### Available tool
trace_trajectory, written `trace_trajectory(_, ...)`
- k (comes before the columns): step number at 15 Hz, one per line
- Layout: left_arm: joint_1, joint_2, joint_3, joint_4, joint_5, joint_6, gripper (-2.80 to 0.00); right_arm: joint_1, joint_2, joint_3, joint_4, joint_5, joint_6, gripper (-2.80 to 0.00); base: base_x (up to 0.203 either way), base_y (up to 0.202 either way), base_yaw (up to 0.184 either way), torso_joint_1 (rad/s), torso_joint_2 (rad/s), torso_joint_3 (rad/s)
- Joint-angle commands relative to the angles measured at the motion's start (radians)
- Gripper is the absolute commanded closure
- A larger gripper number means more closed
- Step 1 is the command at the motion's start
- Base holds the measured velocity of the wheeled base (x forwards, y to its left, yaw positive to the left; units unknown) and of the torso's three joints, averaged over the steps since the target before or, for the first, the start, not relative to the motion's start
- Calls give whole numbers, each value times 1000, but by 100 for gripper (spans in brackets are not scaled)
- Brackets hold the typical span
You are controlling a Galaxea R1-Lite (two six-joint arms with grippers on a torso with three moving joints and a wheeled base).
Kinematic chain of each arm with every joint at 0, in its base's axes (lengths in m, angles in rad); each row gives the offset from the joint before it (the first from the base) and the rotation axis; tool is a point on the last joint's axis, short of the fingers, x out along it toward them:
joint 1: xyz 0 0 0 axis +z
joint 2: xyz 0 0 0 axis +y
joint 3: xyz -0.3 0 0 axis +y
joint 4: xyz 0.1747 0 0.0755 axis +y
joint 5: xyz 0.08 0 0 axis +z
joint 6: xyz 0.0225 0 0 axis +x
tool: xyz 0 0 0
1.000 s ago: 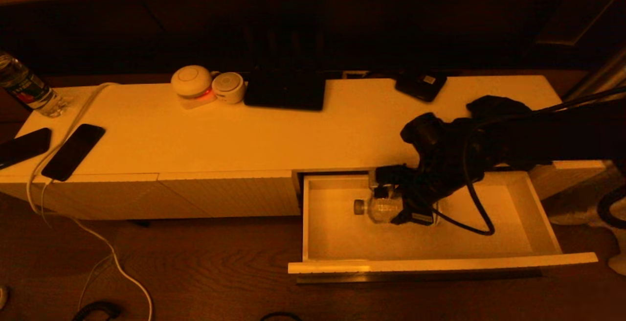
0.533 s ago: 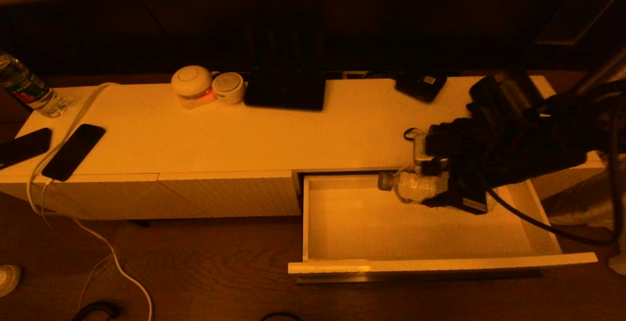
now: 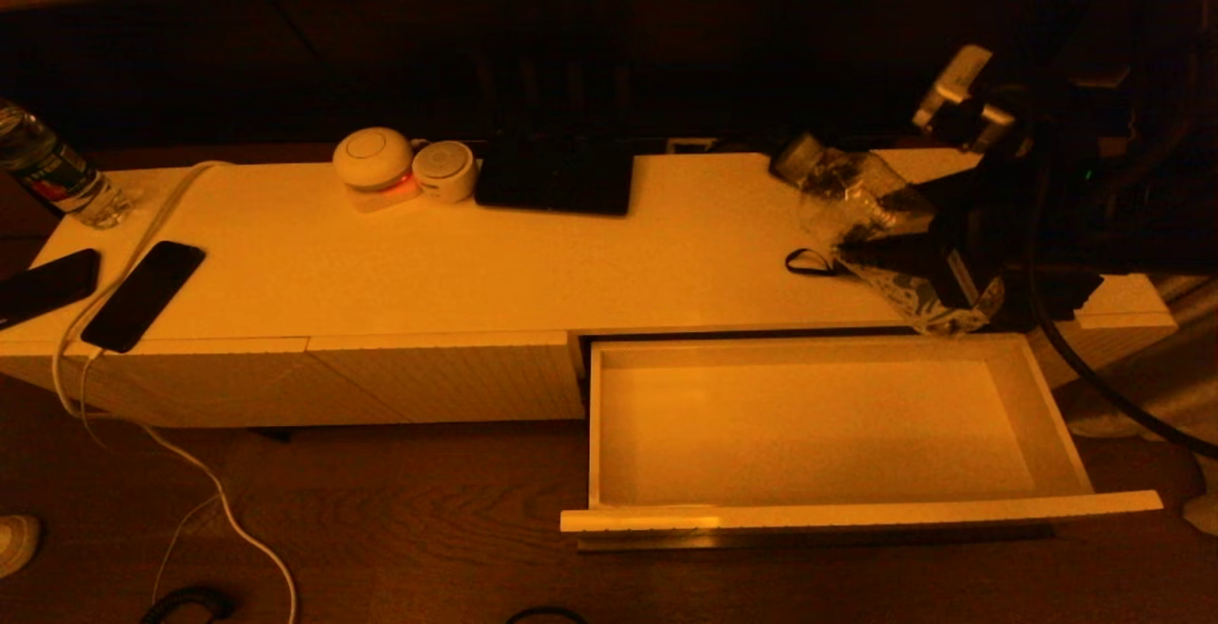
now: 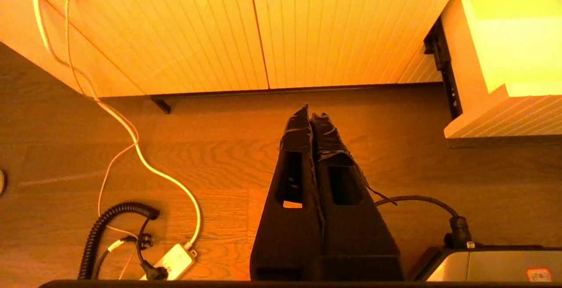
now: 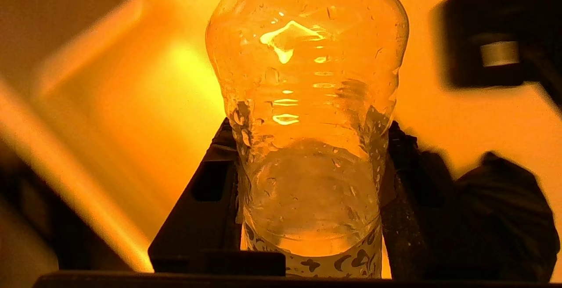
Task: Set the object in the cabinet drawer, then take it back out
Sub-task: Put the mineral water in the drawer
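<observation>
- On the cabinet top (image 3: 533, 263), from the left: a water bottle (image 3: 48, 172) at the far end, two dark phones (image 3: 143, 293) with a white cable (image 3: 143, 243), two round white devices (image 3: 376, 160), and a dark flat slab (image 3: 555, 175) at the back.
- The left gripper (image 4: 312, 117) hangs parked over the floor in front of the cabinet, its fingers pressed together on nothing.
- The cabinet drawer (image 3: 1047, 415) stands pulled fully out and nothing lies inside it, so the take-out half looks nearly done; I judge that only setting the object down remains.
- The bottle (image 3: 861, 201) is held tilted above the right end of the cabinet top, cap (image 3: 797, 156) pointing up and left.
- It is clear crinkled plastic, mostly empty, beaded with droplets, with a patterned label at its lower end.
- The right gripper (image 5: 307, 165) clamps it at the waist, a finger on each side.
</observation>
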Motion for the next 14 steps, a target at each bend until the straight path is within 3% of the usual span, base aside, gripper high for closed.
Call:
trace_trajectory(1, 0, 0, 0, 0, 0, 0, 0, 12, 29, -11, -93, -42, 82, 0, 0, 0, 0, 0, 0, 0)
trace_trajectory(5, 0, 0, 0, 0, 0, 0, 0, 27, 122, -32, -253, -182, 233, 0, 0, 0, 0, 0, 0, 0)
trace_trajectory(8, 0, 0, 0, 0, 0, 0, 0, 73, 236, -44, -432, -337, 326, 0, 0, 0, 0, 0, 0, 0)
trace_trajectory(12, 0, 0, 0, 0, 0, 0, 0, 125, 384, -101, -588, -502, 441, 0, 0, 0, 0, 0, 0, 0)
trace_trajectory(14, 0, 0, 0, 0, 0, 0, 0, 130, 456, -147, -652, -574, 459, 0, 0, 0, 0, 0, 0, 0)
